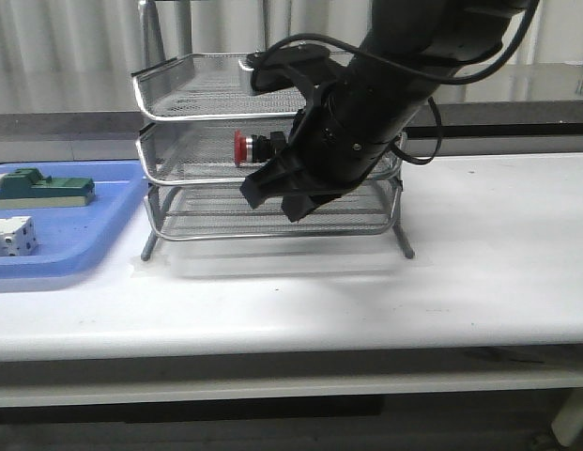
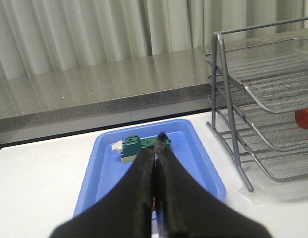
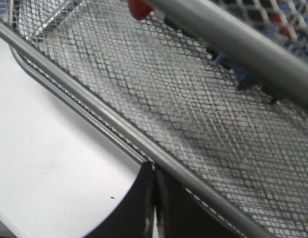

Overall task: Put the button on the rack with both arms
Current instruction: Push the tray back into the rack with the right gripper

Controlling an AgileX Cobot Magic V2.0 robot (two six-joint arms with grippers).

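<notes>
The button (image 1: 256, 147) lay on its side in the middle tier of the rack (image 1: 178, 99), red head toward the robot's left, its rear partly hidden behind the right arm in the front view. The right gripper (image 1: 283, 197) hung just in front of the rack's lower tiers with its fingers pressed together on nothing. The left gripper (image 2: 156, 163) was likewise closed and empty, poised over the blue tray (image 2: 101, 163) where the green block (image 2: 134, 146) sat.

The button looked small, rigid and light, with a smooth domed head that would probably slip under a pinch. The black cylindrical body seemed the better place to grip, across its width. The blue rear block appeared only as a blur through the mesh in the right wrist view, so its shape could not be judged. The wire tier probably kept the button from rolling far.
</notes>
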